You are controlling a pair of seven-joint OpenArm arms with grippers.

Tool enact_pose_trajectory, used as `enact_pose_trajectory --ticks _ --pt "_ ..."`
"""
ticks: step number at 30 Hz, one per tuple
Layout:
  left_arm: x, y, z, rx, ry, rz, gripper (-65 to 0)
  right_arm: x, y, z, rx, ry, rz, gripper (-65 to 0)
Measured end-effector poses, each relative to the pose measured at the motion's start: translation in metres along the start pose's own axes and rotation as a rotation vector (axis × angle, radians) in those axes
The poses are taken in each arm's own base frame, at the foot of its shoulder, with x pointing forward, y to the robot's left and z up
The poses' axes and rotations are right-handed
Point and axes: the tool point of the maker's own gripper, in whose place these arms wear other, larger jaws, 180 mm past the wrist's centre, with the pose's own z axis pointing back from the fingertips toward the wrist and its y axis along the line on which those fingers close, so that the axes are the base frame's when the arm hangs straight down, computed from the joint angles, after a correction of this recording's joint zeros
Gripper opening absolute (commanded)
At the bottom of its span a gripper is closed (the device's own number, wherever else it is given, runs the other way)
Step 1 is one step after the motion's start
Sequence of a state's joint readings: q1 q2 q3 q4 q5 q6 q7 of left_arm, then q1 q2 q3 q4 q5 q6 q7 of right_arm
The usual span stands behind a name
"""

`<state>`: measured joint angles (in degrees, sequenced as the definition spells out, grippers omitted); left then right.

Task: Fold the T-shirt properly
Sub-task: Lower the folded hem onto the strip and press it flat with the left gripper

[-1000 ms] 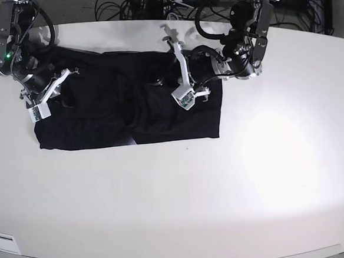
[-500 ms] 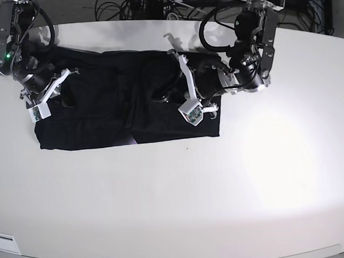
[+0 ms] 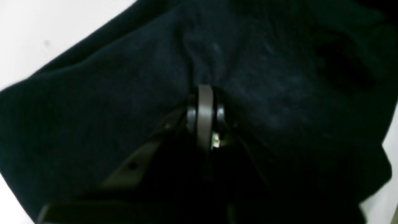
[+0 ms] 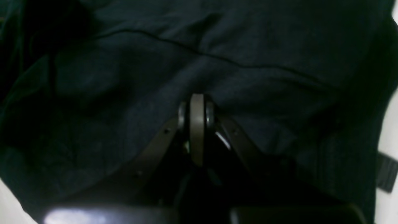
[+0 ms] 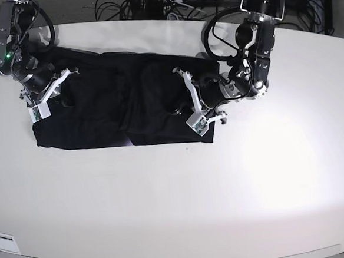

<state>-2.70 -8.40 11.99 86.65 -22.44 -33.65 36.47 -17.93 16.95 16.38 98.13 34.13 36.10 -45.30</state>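
While both the left tool [image 5: 185, 109] and right tool [image 5: 63, 89] pinch the T-shirt [image 5: 105, 104] on the bench [image 5: 176, 193], each should keep grip and move evenly.

Robotics lab, white table [image 5: 165, 200], tangled cables [image 5: 151, 3]

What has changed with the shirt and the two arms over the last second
The left gripper, shut on the T-shirt, has moved toward the table's near edge, dragging that end inward and down. The right gripper stayed clamped at the other end; that end barely shifted.
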Motion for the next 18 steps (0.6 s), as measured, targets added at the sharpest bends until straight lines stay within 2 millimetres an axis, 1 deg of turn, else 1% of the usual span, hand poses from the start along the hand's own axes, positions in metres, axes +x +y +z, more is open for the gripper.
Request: enact_pose_trajectory --ticks 5,6,7,8,9,11,12,13,14,16,18 --pt "-0.004 0.005 -0.002 0.011 -0.013 0.022 -65.0 0.001 0.001 0.001 -0.001 0.000 0.006 -61.9" --pt "-0.004 0.007 -0.001 0.019 -0.011 0.023 -65.0 0.002 0.002 0.001 -0.003 0.006 0.013 -60.8" --pt "-0.005 0.008 0.000 0.021 -0.011 0.021 -65.0 0.003 0.002 0.002 -0.007 0.010 0.025 -57.8" --pt "-0.005 0.011 0.002 0.030 -0.012 0.020 -65.0 0.004 0.003 0.004 -0.010 0.014 0.037 -52.5" --pt "-0.006 0.013 0.003 0.032 -0.010 0.017 -65.0 0.006 0.003 0.006 -0.018 0.012 0.047 -45.4" --pt "-0.008 0.019 0.008 0.043 -0.006 0.016 -65.0 0.012 -0.004 0.010 -0.065 0.000 0.063 -28.4" --pt "-0.009 0.022 0.011 0.048 -0.004 0.014 -65.0 0.017 -0.008 0.012 -0.095 -0.012 0.078 -21.7" --pt "-0.010 0.025 0.013 0.052 0.000 0.012 -65.0 0.019 -0.017 0.013 -0.143 -0.015 0.082 -17.9" --pt "-0.011 0.027 0.015 0.057 0.004 0.008 -65.0 0.020 -0.031 0.014 -0.211 0.000 0.085 -17.0" --pt "-0.012 0.031 0.019 0.063 0.005 0.001 -65.0 0.030 -0.052 0.020 -0.312 -0.004 0.070 -17.0" --pt "-0.014 0.035 0.021 0.070 0.008 -0.004 -65.0 0.040 -0.077 0.029 -0.438 -0.012 0.053 -17.0"
